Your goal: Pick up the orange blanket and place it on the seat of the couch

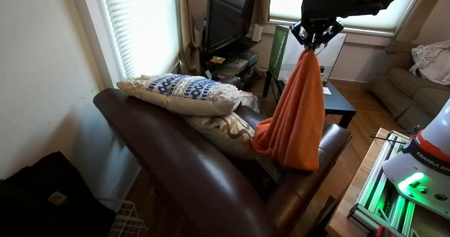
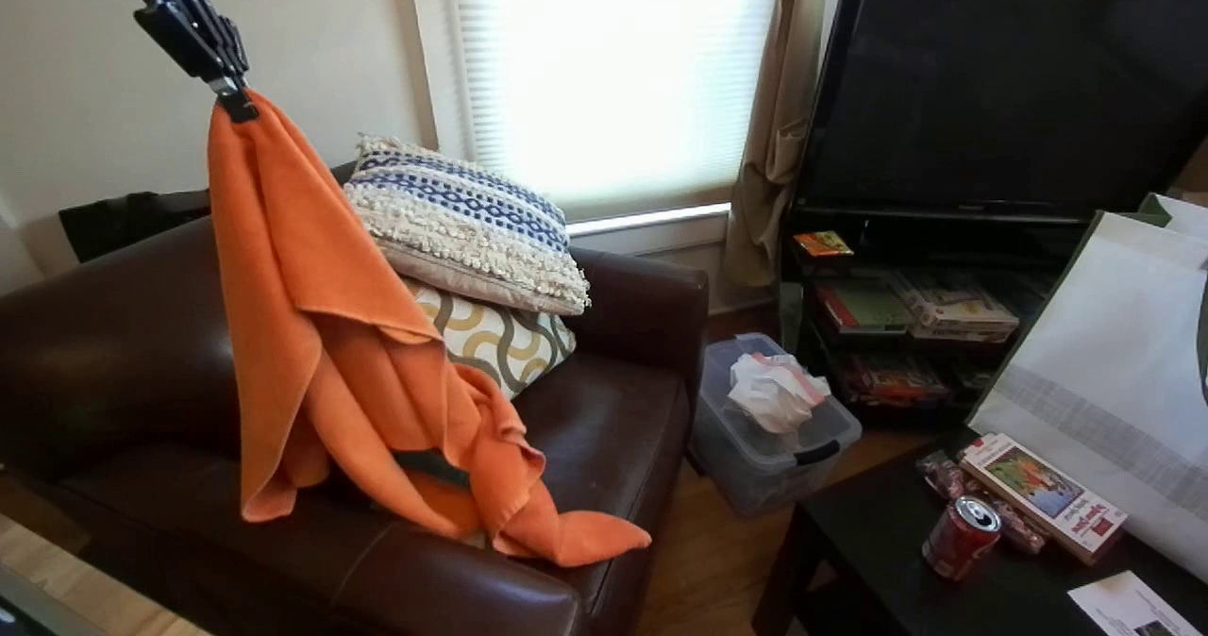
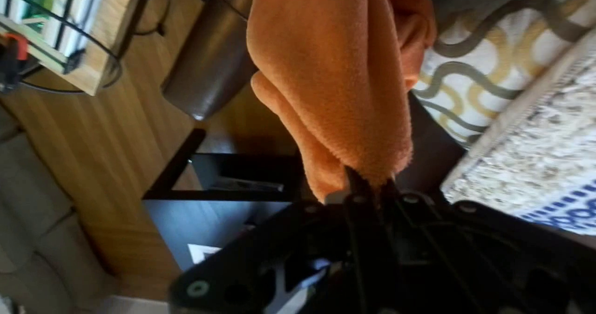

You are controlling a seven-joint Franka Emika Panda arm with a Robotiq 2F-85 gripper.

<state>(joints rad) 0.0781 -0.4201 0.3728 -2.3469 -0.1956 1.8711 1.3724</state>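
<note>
Orange blanket [image 1: 299, 117] is held up over the couch [image 1: 168, 152]

The top of the orange blanket is pinched tightly by the end effector [image 1: 310, 46], and it is bunched up there. Below that, the blanket is hung down in long folds, thin at the top and wide at the bottom. It is held over the dark brown couch, near a padded arm [image 2: 453, 589]. In an exterior view, its low end is seen twisted and bent to one side, close to the front of the seat [image 2: 604, 428]. The seat is touched by the blanket.

On the couch, a white-and-blue pillow [image 2: 462, 211] is laid on top of a pillow with swirls [image 2: 500, 339], and the lower pillow is partly hidden by the blanket. Just past the couch, a clear bin [image 2: 755, 476] is set on the floor, with a crumpled white bag [image 2: 774, 391] at its top. On the black worktop [image 2: 868, 523], a red can [image 2: 961, 542] is stood upright near a book [image 2: 1048, 494], and a white card [image 2: 1128, 603] is laid close by. A big black TV [image 2: 1010, 89] is placed near a window [image 2: 613, 70].
</note>
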